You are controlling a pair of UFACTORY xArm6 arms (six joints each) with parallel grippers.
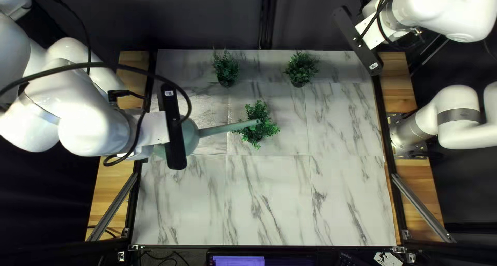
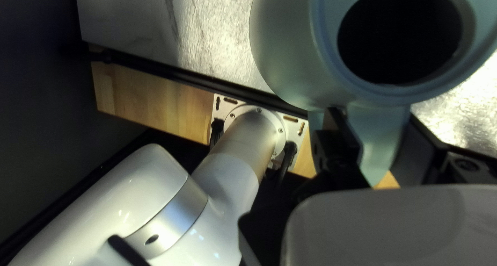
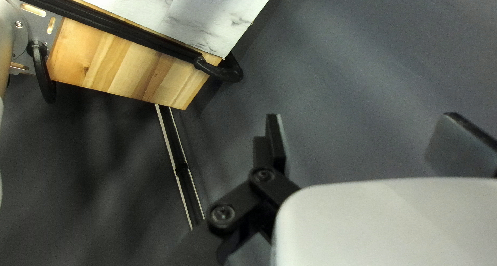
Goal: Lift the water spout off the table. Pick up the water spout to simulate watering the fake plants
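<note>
My left gripper (image 1: 175, 127) was clamped on the handle (image 2: 382, 144) of the smooth blue-green watering can (image 1: 191, 136), round mouth (image 2: 401, 35) ahead, straight spout (image 1: 222, 128) over a leafy plant (image 1: 257, 113). My right gripper (image 1: 357, 40) stood wide.

Both arms, left (image 1: 90, 108) and right (image 1: 461, 12): glossy white shells, rounded tubular segments, metallic grey joint bands (image 1: 458, 116). Left arm's base: round metal flange (image 2: 279, 128) with small screws, on a silver slotted plate (image 2: 222, 104). Dark oval hole (image 2: 151, 239) in its silver band. Thick black cable (image 1: 129, 67) loops over left arm; thinner black cables (image 1: 382, 18) on right wrist. Long flat black bar, rounded corners, on each wrist, small white square label (image 1: 169, 93) near one end. Right gripper (image 1: 370, 36): black links, round pivot screws (image 3: 223, 212), flat black fingers (image 3: 278, 141).
</note>
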